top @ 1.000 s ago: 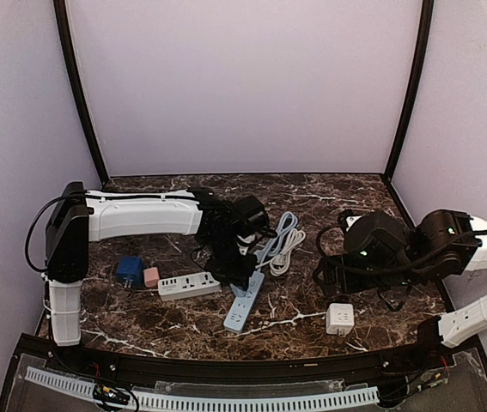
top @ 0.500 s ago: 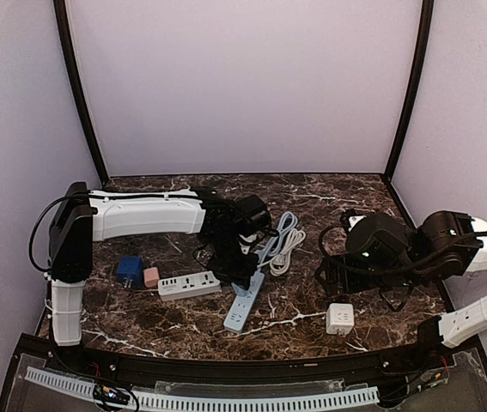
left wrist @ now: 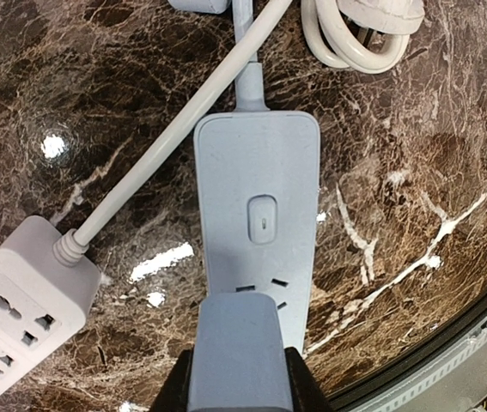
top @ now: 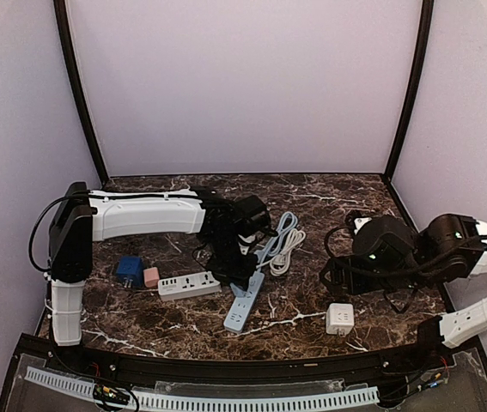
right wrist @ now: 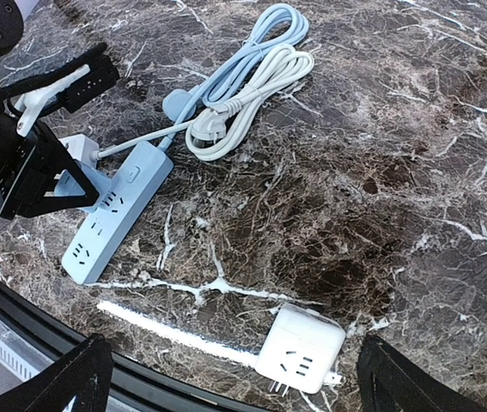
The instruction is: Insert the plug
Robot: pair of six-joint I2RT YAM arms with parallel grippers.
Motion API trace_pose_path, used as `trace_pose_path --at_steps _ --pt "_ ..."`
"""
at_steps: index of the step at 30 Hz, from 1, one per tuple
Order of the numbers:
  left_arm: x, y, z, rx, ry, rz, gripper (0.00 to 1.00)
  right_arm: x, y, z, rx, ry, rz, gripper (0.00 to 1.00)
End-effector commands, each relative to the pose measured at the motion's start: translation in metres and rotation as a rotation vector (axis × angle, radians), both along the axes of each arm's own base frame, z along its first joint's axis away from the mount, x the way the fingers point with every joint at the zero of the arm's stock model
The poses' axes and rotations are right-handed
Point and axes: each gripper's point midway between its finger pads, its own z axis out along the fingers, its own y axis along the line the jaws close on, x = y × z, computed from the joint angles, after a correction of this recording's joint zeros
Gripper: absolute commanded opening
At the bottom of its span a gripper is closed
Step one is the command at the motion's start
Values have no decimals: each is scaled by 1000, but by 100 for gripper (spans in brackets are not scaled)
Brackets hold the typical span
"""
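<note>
Nearest, on the right, the cube (top: 339,318) sits alone on the bench (top: 320,202), with the right tool (top: 336,279) wide and empty just beyond it, well apart from the job. The strip (left wrist: 256,215) lies at centre, its long axis running near to far. The left tool (left wrist: 239,390), plainly the nearer, grips the plug (left wrist: 239,343) narrowly over the strip, slots (left wrist: 264,287) showing just past the plug's far edge. Its wrist view gives that lineup but hides the prongs. The top view buries the plug under the arm, and the right wrist view shows three sockets in a row.

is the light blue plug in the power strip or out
out: left pincer holds the light blue plug over the light blue power strip, sockets bare
</note>
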Motion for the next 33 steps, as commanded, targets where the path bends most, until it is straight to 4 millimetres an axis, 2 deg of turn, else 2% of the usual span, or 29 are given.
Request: trace_pose_path --at_steps 1,11,23,29,33 --pt "-3 4 -3 26 28 16 1 1 -9 -1 3 -3 -27 99" --pt "0 -3 -2 6 28 28 1 -1 -11 0 18 -1 -28 99" --pt "1 -1 -2 26 26 35 1 -2 -15 -1 25 -1 -31 99" --pt "1 5 -9 88 17 29 1 -1 -22 10 94 -18 -70 99" --pt "2 1 -10 107 -1 19 1 -2 -27 11 113 -19 -79 99"
